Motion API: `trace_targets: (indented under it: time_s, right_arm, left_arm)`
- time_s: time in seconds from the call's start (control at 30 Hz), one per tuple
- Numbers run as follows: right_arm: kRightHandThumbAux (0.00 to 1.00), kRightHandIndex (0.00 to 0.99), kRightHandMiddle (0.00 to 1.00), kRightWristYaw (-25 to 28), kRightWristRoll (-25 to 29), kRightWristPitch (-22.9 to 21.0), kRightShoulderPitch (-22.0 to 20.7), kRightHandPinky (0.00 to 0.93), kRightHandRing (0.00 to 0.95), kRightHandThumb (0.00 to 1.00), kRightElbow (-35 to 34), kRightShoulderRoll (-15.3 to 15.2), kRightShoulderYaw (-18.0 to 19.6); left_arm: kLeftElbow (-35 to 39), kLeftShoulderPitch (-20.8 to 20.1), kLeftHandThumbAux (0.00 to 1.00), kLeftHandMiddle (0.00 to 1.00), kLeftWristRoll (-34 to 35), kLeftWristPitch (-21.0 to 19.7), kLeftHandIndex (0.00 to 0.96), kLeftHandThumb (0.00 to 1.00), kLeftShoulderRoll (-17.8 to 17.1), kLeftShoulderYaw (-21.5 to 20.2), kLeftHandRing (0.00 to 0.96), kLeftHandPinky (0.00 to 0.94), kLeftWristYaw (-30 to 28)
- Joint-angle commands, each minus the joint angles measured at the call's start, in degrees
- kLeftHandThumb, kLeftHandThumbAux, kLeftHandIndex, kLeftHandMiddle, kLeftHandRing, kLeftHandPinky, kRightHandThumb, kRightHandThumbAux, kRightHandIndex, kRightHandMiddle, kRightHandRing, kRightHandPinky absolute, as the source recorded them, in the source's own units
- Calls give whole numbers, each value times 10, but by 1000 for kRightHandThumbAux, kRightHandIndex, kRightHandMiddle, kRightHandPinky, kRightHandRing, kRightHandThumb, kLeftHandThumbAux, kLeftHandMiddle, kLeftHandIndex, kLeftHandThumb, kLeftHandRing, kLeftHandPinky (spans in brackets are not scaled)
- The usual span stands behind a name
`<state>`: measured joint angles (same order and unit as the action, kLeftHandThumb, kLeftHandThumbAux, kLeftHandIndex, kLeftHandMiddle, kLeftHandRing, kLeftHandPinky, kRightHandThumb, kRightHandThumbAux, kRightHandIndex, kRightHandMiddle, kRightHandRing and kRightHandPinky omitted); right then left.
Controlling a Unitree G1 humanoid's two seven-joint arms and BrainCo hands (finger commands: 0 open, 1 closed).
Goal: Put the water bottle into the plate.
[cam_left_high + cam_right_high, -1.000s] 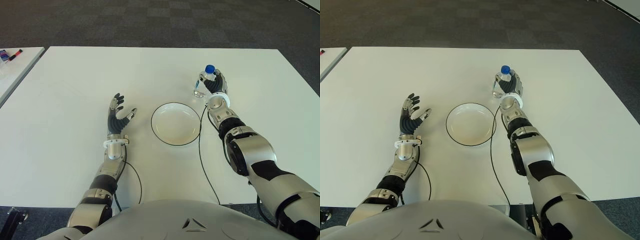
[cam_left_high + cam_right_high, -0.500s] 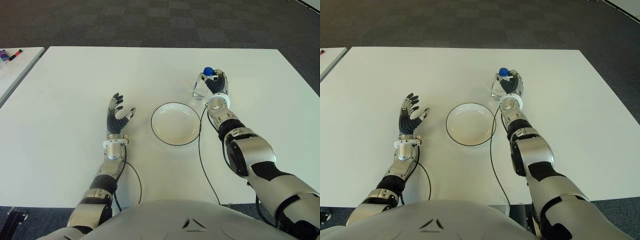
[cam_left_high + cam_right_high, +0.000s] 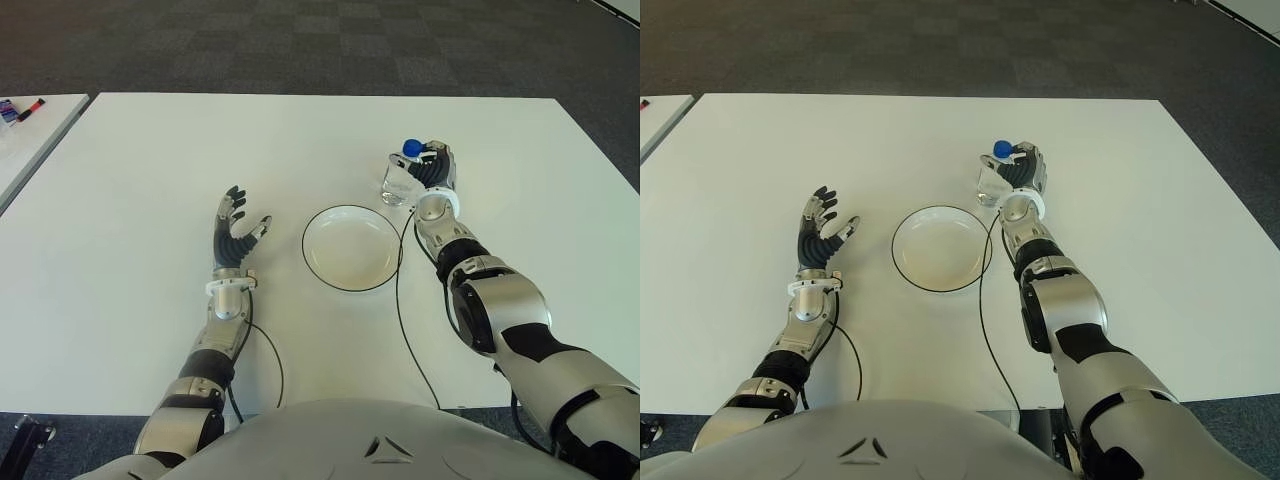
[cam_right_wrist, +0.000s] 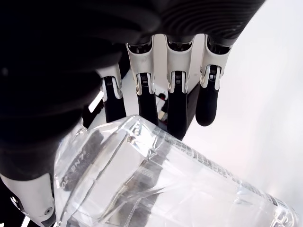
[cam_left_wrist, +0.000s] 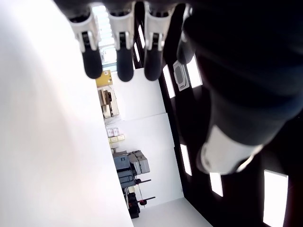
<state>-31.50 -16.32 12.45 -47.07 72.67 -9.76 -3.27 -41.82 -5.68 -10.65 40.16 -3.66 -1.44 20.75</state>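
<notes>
One right robot hand (image 3: 432,172) grips tilted water bottle (image 3: 397,180) beside plate (image 3: 352,248); left robot hand (image 3: 236,232) spread, idle.

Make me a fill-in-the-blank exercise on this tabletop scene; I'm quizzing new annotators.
1. The clear plastic water bottle has a ____ cap.
2. The bottle is grasped by the robot's ____ hand.
3. The round white plate with the dark rim holds ____.
4. The left hand, on the plate's left over the white table, has its fingers ____.

Missing words: blue; right; nothing; open
</notes>
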Motion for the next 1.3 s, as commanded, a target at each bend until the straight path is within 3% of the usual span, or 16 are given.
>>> trace_targets:
  time_s: [0.03,0.77,1.3]
  right_arm:
    - [709,417,325,4,6,2,13,383,336,702,8,5,5]
    - [709,417,298,7,13,2,14,335,303,703,11,3,9]
    - [713,420,326,27,13,18,24,375,337,709,17,-7,13]
  left_arm:
    - [-19,9,787,188,1,-3,133,217,3,-1,190,220,-3]
    - [-11,10,782,191,-10,-9,131,207,1,1,192,213,3]
    - [-17,7,797,190,-4,-4,141,225,5,-3,187,210,3]
